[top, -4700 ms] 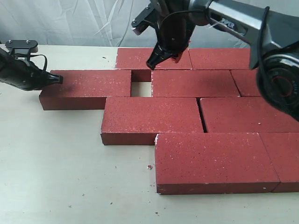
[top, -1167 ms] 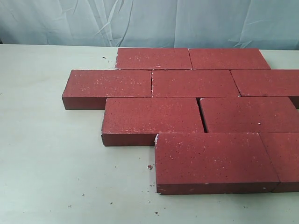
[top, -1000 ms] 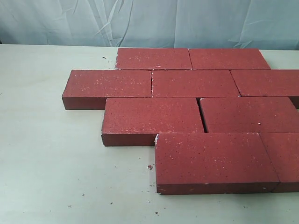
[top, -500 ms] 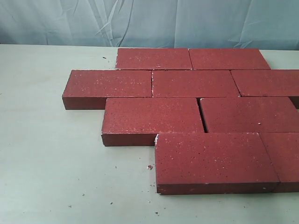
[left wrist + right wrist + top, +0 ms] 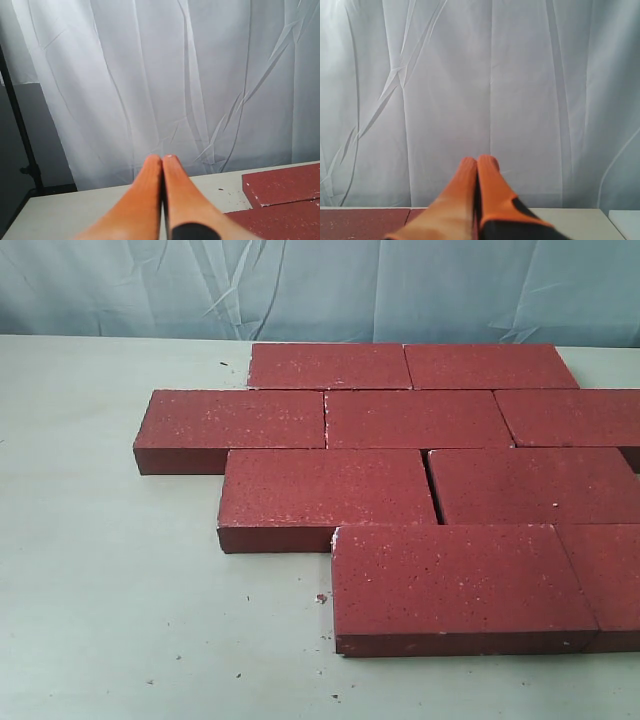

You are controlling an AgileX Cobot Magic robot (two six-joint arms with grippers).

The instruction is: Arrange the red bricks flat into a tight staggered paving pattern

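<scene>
- Brickwork is lying flat on the desk (image 5: 110, 570): the red bricks (image 5: 418, 418) are sitting in four stepped rows, each row offset from the one behind it.
- Against the view from a few seconds back, the left brick of the second row (image 5: 235, 420) is now pressing against its neighbour, so the square hole there is closed. Both arms are gone from over the pattern, and nothing is shifting across the last second.
- That is suggesting the paving is all but finished; only a thin dark seam (image 5: 431, 485) in the third row is keeping it from being fully tight.
- The exterior view is showing most of the layout but no arm at all.
- The wrist views are supplying what it lacks. The left claw (image 5: 162, 159) and the right claw (image 5: 478, 160) are each clenched, orange fingers (image 5: 147, 190) pressing together on nothing. Both are pointing at a white curtain (image 5: 150, 75), with just a corner of brick showing beneath.
</scene>
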